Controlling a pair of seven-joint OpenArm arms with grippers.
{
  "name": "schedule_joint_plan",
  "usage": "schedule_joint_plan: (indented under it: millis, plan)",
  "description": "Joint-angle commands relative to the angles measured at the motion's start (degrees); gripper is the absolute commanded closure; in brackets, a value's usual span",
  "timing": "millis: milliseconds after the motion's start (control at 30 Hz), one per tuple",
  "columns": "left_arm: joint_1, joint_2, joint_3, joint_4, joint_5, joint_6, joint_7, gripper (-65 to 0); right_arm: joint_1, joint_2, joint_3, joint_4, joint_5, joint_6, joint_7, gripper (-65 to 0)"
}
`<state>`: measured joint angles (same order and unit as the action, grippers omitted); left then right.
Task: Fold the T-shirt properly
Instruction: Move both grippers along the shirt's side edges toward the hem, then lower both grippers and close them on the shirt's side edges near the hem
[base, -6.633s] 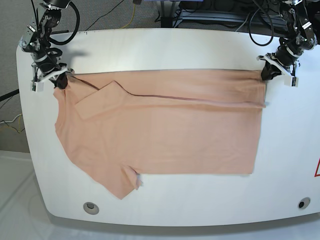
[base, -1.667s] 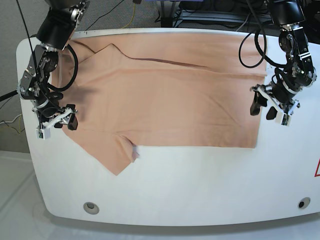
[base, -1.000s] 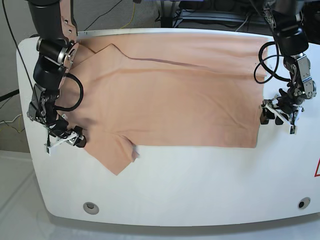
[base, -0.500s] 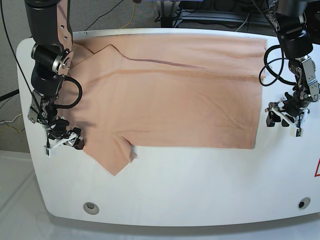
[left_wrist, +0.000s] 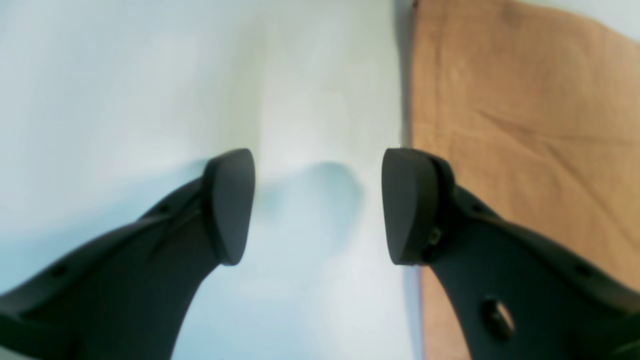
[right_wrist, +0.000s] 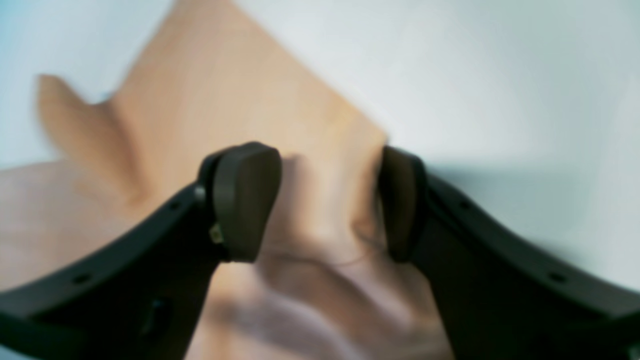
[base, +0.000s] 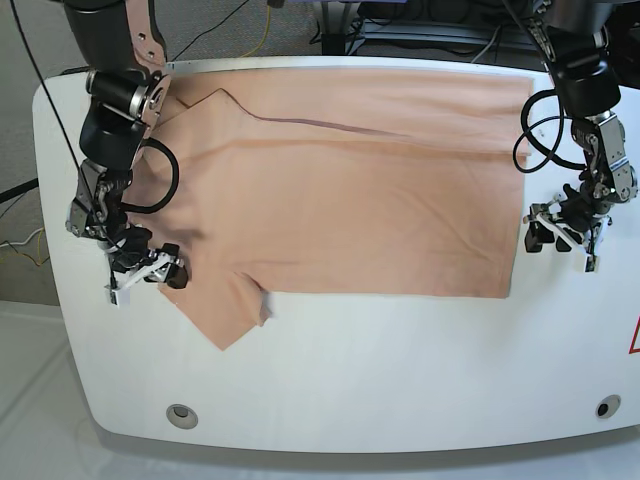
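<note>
- Peach cotton covers the far half of the white table: the T-shirt lies spread flat, its far edge at the table's far rim, one sleeve pointing toward the near left.
- On the left of the base view, the right gripper sits low at the edge of that sleeve. Its wrist view shows the jaws apart, straddling a raised ridge of cloth without yet pinching it.
- On the right, the left gripper hangs just beside the shirt's right edge. Its jaws stand apart over bare table, one fingertip at the hem line.
- Judgement: the step in hand is taking hold of the near side for a fold.
- Next, each gripper seems to need to close on cloth; the left one must first shift onto the hem.
</note>
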<state>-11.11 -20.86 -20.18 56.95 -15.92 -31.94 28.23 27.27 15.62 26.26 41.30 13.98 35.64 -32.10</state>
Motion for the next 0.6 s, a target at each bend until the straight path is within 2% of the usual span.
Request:
schedule_joint_plan:
  millis: [0, 100, 567]
  plan:
    - [-1.2, -0.6, 0.0, 1.3, -0.8, 0.1, -1.3, -38.1, 0.0, 0.0, -0.1, 2.9, 0.6, -0.1, -2.5, -34.9]
    - [-1.9, -0.3, 0.5, 0.4, -0.5, 0.2, -1.6, -38.0, 0.1, -1.6, 0.0, 1.4, 1.1, -0.4, -3.0, -35.0]
    - [-2.6, 0.3, 1.1, -0.2, -0.5, -0.2, -1.5, -38.5, 1.4, -1.4, 0.0, -2.1, 1.1, -0.4, -0.2, -35.1]
